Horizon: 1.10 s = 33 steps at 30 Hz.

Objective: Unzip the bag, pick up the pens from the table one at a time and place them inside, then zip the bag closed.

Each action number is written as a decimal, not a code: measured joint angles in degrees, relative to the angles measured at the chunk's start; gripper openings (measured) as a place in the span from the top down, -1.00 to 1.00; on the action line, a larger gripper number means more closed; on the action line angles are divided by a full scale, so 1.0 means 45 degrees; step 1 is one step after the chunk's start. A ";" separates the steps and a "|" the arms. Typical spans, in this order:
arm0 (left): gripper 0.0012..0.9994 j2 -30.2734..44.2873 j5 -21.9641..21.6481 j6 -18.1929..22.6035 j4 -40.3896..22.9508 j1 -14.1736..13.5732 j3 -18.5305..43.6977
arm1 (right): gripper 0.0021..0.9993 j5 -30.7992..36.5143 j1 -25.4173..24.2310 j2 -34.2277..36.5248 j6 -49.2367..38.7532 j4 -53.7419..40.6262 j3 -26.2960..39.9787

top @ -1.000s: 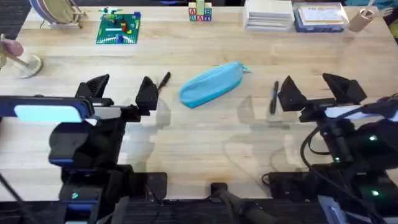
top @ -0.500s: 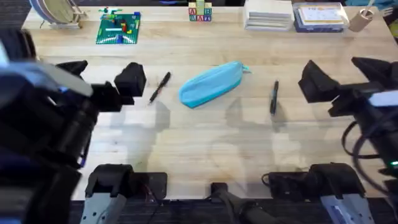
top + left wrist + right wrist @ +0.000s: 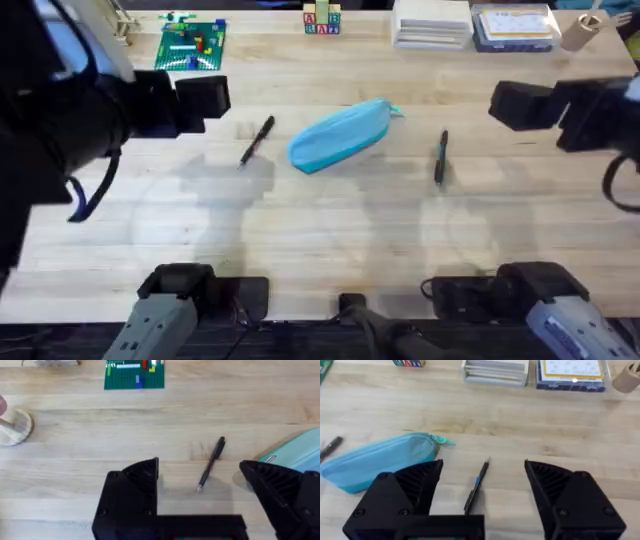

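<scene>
Pouch and pens on the wooden surface. The light blue bag lies closed near the middle, its teal pull tab at one end. One black pen lies just to its left, the other pen to its right, both apart from it. The left claw hangs wide open above the black pen; the right claw hangs wide open above the other pen. Neither holds anything.

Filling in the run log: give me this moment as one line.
bag: on table, zipped | pens: both on table, either side of bag | left gripper: open | right gripper: open | nothing held
</scene>
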 joint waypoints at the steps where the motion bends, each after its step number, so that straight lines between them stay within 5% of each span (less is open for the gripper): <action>1: -0.99 0.0230 0.0000 0.0000 -0.0127 0.0000 0.0154 | -0.99 0.0000 0.0000 0.0334 -0.0003 -0.0200 0.0257; 10: -0.99 0.2341 0.0479 0.0000 -0.0745 0.0000 0.0672 | -0.99 -0.0005 0.0000 0.5036 0.0036 -0.2038 0.2741; 22: -0.99 0.2491 0.0906 0.0268 -0.0730 0.0000 0.0672 | -1.00 -0.0005 0.0000 0.5253 0.0036 -0.2100 0.2741; 25: -0.99 0.2491 0.1690 0.1349 -0.0751 0.0005 0.0672 | -0.99 -0.0005 0.0000 0.5253 0.0036 -0.2109 0.2741; 27: -0.99 0.2747 0.4273 0.4521 -0.1441 0.0000 0.0686 | -0.99 -0.0005 0.0000 0.5253 0.0036 -0.2109 0.2741; 33: -0.99 0.3674 0.6372 0.6663 -0.1483 0.0000 0.0696 | -0.99 -0.0005 0.0000 0.5253 0.0036 -0.2109 0.2741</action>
